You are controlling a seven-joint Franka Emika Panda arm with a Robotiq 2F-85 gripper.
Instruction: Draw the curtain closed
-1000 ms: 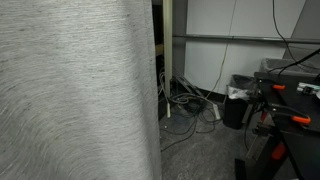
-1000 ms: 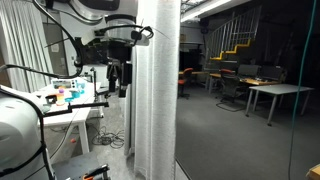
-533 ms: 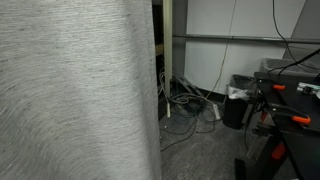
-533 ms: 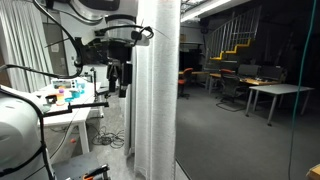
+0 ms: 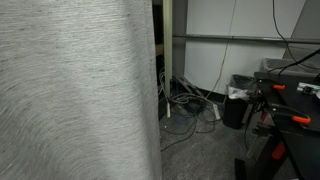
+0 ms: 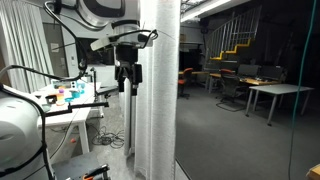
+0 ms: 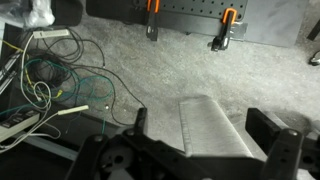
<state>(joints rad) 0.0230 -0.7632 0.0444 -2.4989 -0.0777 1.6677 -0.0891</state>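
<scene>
The curtain (image 5: 75, 95) is a large light grey woven sheet that fills the left half of an exterior view. In the other it hangs as a narrow bunched column (image 6: 158, 90) down to the floor. My gripper (image 6: 128, 76) hangs from the arm right beside the curtain's left edge, at about mid height. In the wrist view, which looks down at the floor, a fold of the curtain (image 7: 212, 140) lies between the two dark fingers of my gripper (image 7: 203, 120). The fingers are spread wide and do not press the fabric.
Tangled cables (image 5: 185, 100) (image 7: 55, 80) lie on the floor beside the curtain. A black bin (image 5: 238, 102) and a bench with orange clamps (image 5: 290, 105) stand farther off. A white table (image 6: 60, 103) with small items is behind the arm. An open room with desks is past the curtain.
The arm has swung toward the curtain, and the gripper now hangs closer to its left edge. The curtain itself has not visibly moved.
</scene>
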